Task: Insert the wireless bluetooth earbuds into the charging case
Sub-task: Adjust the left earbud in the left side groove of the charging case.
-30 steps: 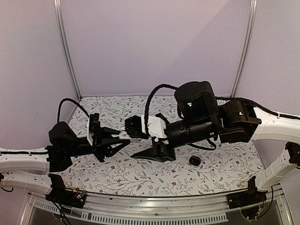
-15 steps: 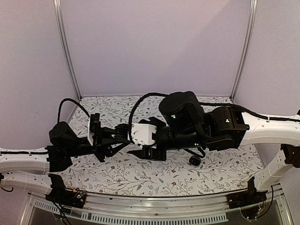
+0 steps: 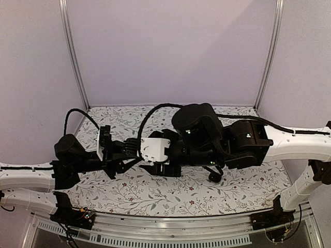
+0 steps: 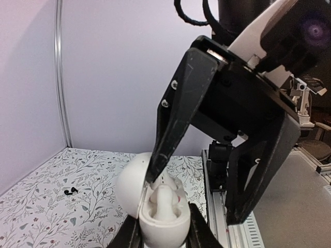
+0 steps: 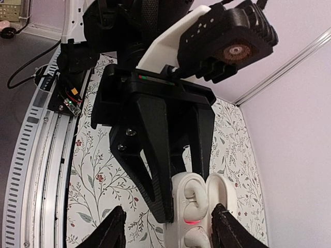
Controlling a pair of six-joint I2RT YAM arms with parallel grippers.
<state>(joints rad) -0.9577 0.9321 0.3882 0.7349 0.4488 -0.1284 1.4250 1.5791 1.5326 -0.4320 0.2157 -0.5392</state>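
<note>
My left gripper (image 4: pixel 164 238) is shut on the base of a white charging case (image 4: pixel 161 219), held upright above the table. The case's lid (image 4: pixel 129 183) is swung open, and white rounded pieces (image 4: pixel 164 199) sit in its wells with a small red light showing. My right gripper (image 5: pixel 168 233) is open and straddles the case (image 5: pixel 194 206) from above. One of its fingers (image 4: pixel 173 124) has its tip at the seam between lid and base. A tiny dark piece lies on the table at far left. In the top view the arms hide the case.
A black rounded case (image 3: pixel 215 176) lies on the floral tablecloth (image 3: pixel 129 194) under the right arm. The metal rail (image 4: pixel 220 217) at the table's near edge runs well away from the held case. Purple walls enclose the back and sides.
The right arm has swung left until its gripper sits over the left gripper and the case. The left arm has stayed put.
</note>
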